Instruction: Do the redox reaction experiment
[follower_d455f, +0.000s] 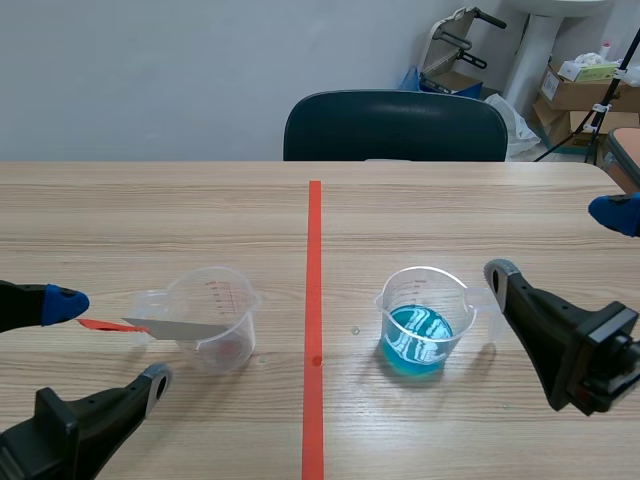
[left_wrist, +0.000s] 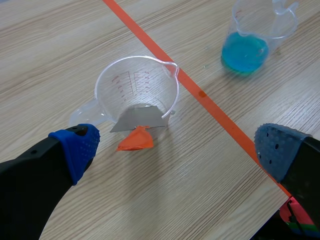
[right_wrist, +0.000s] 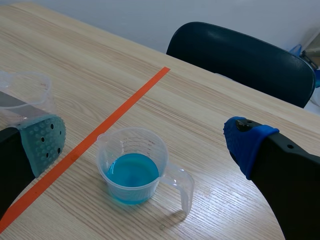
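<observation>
A clear measuring cup (follower_d455f: 213, 320) stands left of the orange-red tape line. A flat grey metal strip (follower_d455f: 180, 328) leans in it, its orange end (follower_d455f: 98, 325) sticking out over the rim. My left gripper (follower_d455f: 110, 345) is open just short of that end, and the strip (left_wrist: 141, 120) lies ahead of the left gripper (left_wrist: 177, 150). A second clear cup with blue liquid (follower_d455f: 420, 322) stands right of the line. My right gripper (follower_d455f: 558, 243) is open beside it, apart from it. The blue cup (right_wrist: 132, 167) sits ahead of the right gripper (right_wrist: 145, 142).
A dark chair (follower_d455f: 395, 127) stands at the table's far edge. Boxes and equipment (follower_d455f: 580, 85) are behind it at the right. The wooden table (follower_d455f: 450, 210) stretches back behind both cups.
</observation>
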